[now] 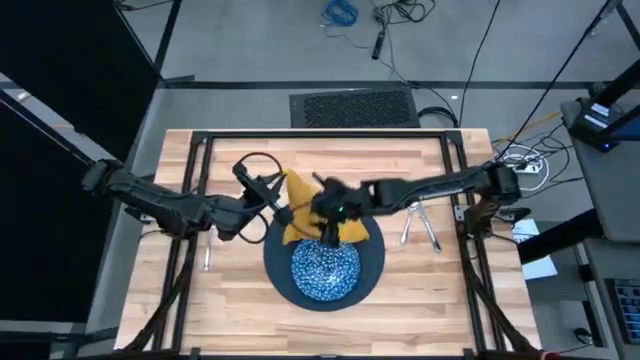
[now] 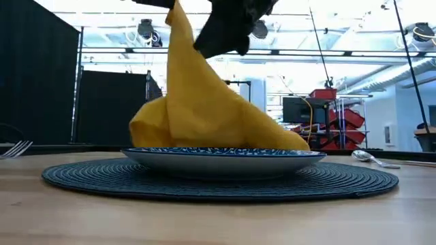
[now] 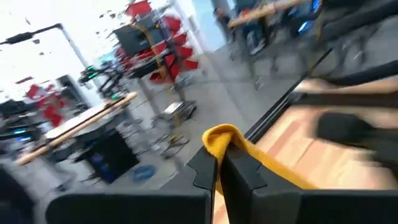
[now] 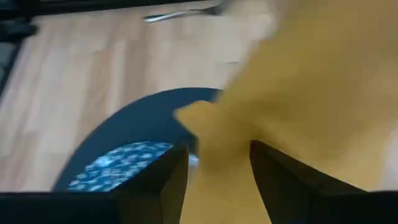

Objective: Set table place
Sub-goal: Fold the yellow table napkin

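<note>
The mustard-yellow napkin [image 2: 204, 109] rises in a peak over the blue-and-white speckled dish [image 1: 325, 268], its lower folds resting on the dish's far side. The dish sits on the large dark round plate [image 1: 372, 262]. My left gripper [image 1: 277, 197] is shut on the napkin's raised top. My right gripper [image 4: 219, 171] is above the plate's far part, open, with a fold of the napkin [image 4: 292, 93] between its fingers; I cannot tell whether they touch it. My left gripper pinches the napkin's top corner [image 3: 219, 138] between its two fingers, coming from the table's left. The cloth bulges just past the fingertips. The napkin hangs from there, its sloping edge [image 2: 259, 109] drawn straight, its bottom [image 2: 157, 133] on the dish.
A fork [image 2: 15, 148] lies on the table left of the plate. A spoon [image 2: 371, 158] and another piece of silver cutlery [image 1: 430, 230] lie to its right. The black frame [image 1: 200, 150] runs around the tabletop.
</note>
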